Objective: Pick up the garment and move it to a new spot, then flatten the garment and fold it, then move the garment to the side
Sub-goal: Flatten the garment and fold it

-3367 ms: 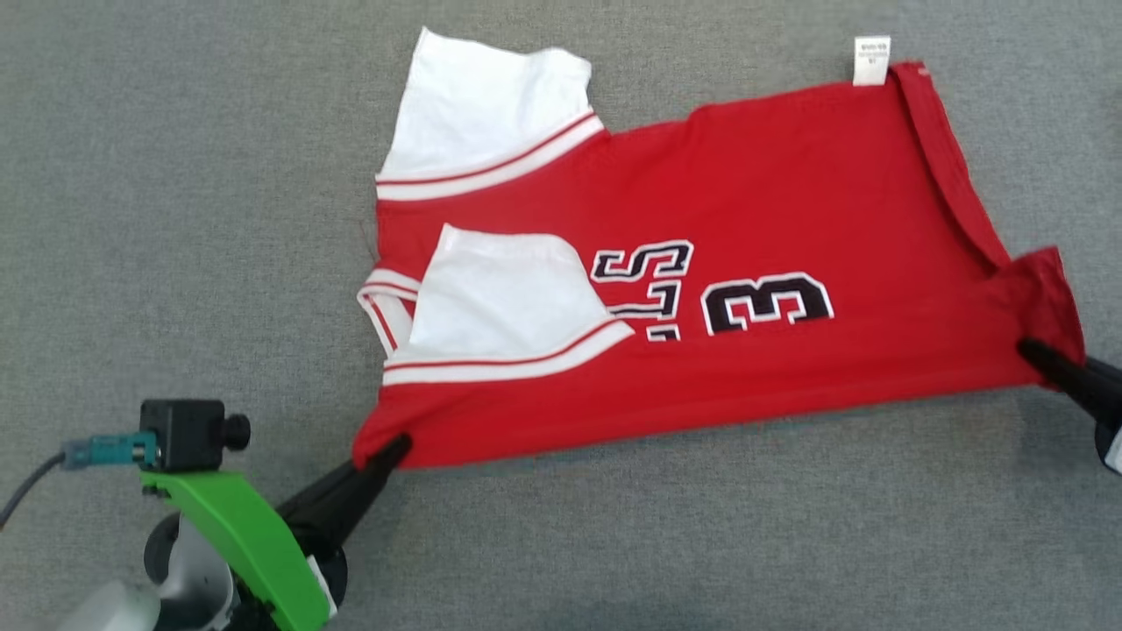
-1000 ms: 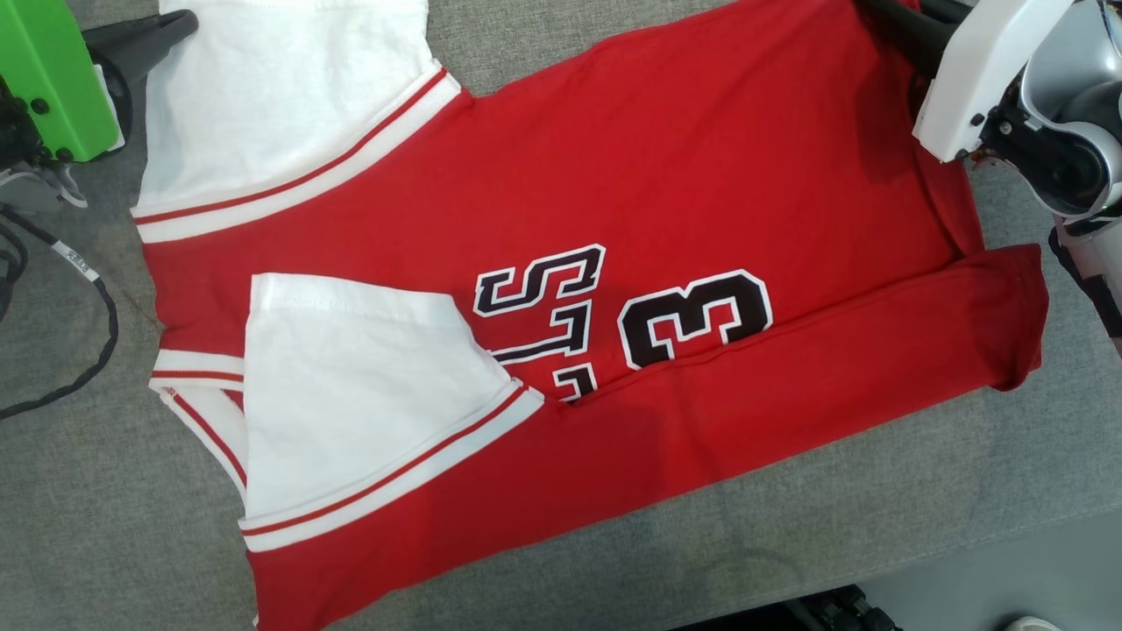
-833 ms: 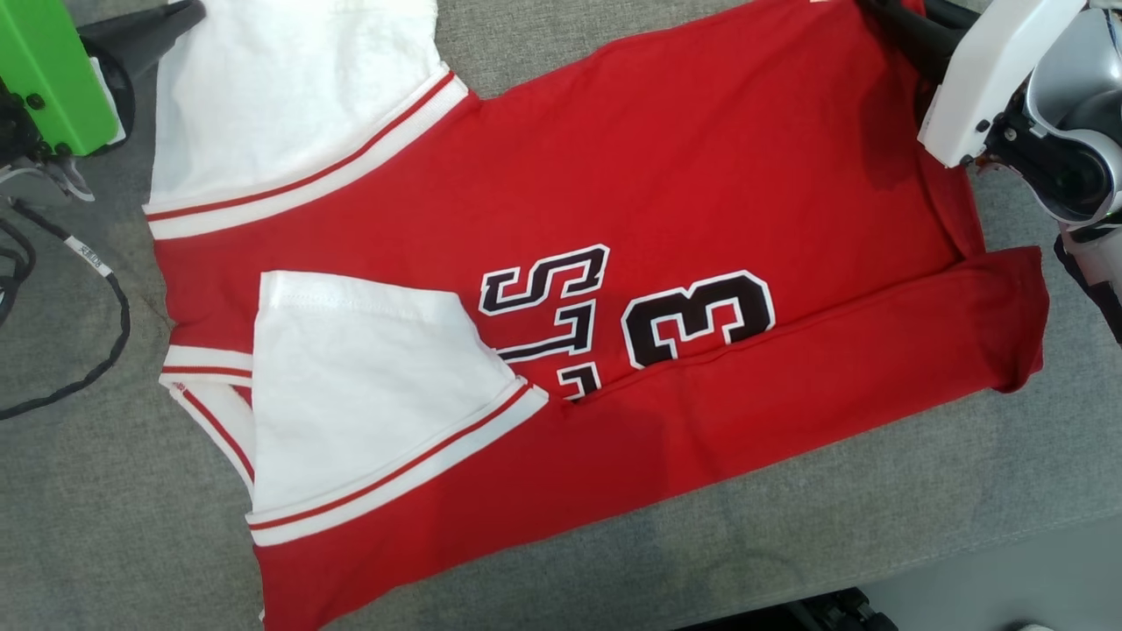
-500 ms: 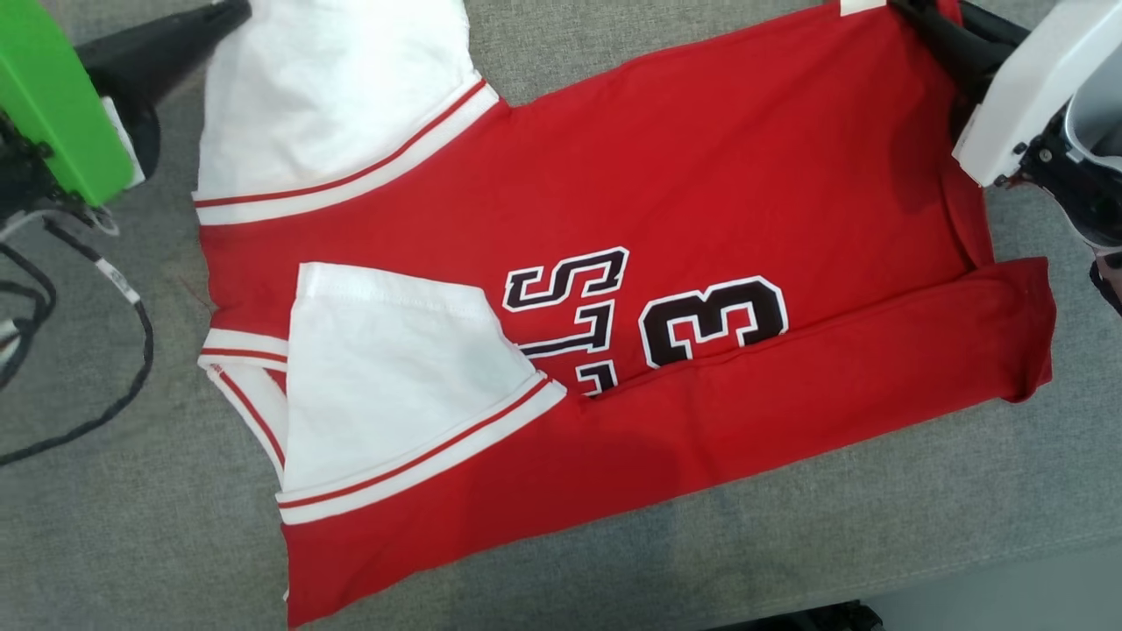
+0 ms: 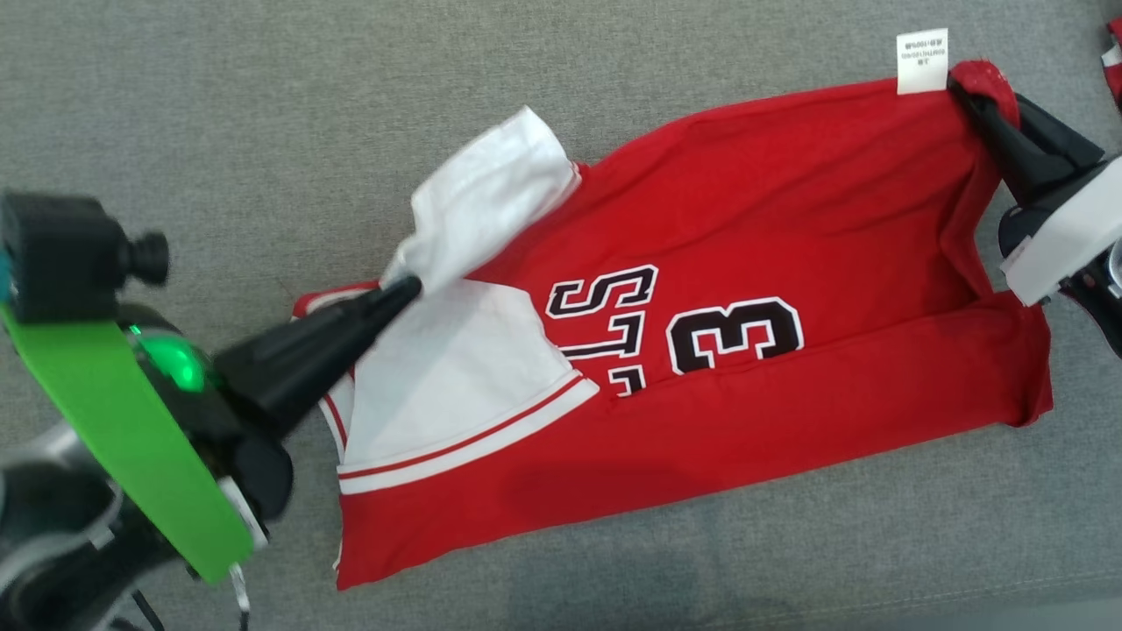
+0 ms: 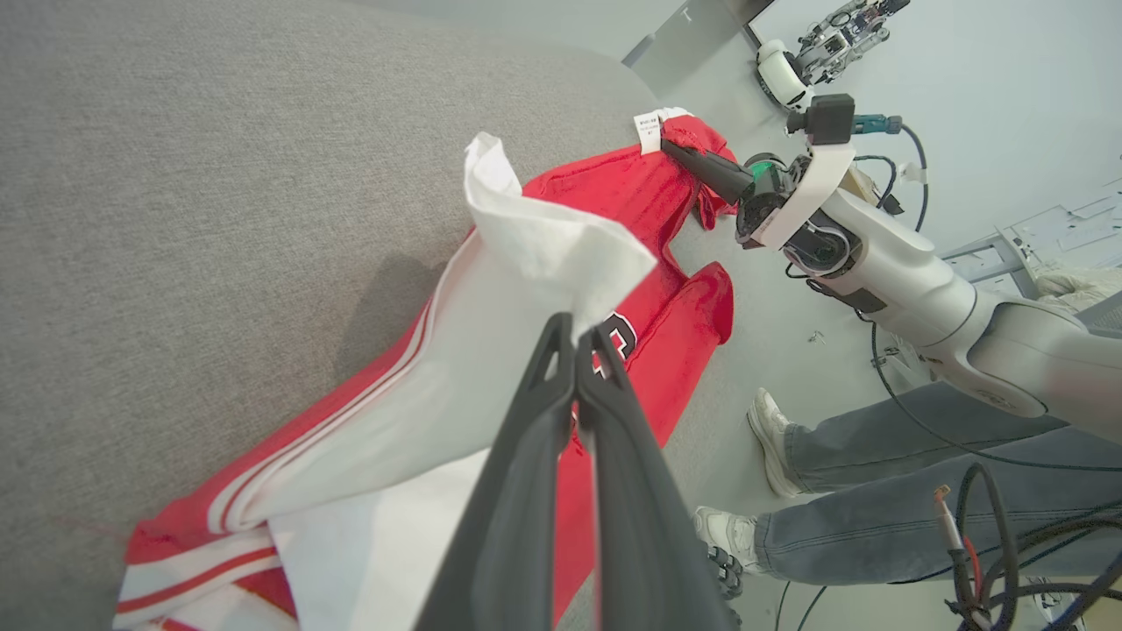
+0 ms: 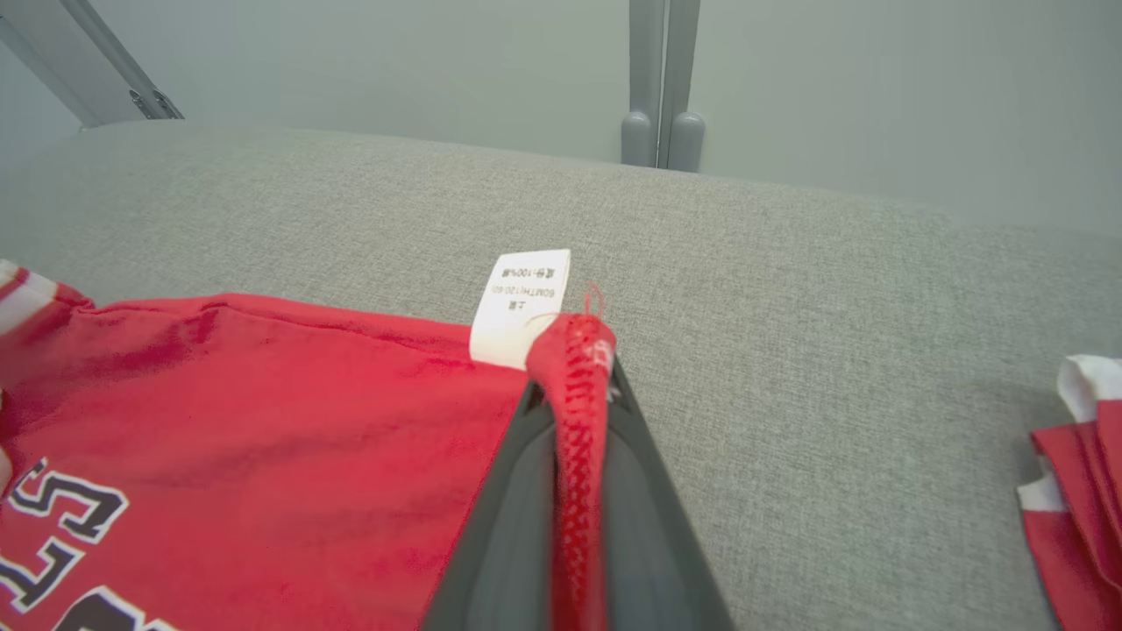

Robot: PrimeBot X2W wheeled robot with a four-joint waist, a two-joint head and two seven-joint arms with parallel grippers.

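Already the jersey (image 5: pixel 745 202) is lying spread across the middle of the grey cushion (image 5: pixel 219 131), so the pick-up and the move to a new spot are looking done, and the flattening mostly so. The folding is looking under way. The near long edge is lying turned over onto the body and covering the lower part of the black lettering (image 5: pixel 734 329).

The left gripper (image 5: pixel 408 289) is clenching the far white sleeve (image 5: pixel 491 193) by its edge and holding it lifted over the other white sleeve (image 5: pixel 456 377). In the left wrist view the cloth is rising in a peak from between the closed fingers. The right gripper (image 5: pixel 969 88) is pinching the far red hem corner (image 7: pixel 570 350) just beside the white label (image 5: pixel 922 60). In the right wrist view the stitched edge is bunching between the two fingers, raised a little off the cushion.

Judging from that, the far long edge is being readied for folding toward the robot, with both ends gripped. What is remaining, as I am reading it, is laying that far side over, perhaps folding once more across the length, then moving the bundle to the side.

Another red and white garment (image 7: pixel 1078 438) is lying on the cushion, well apart from the jersey. A person's legs (image 6: pixel 859 539) are showing beyond the cushion.
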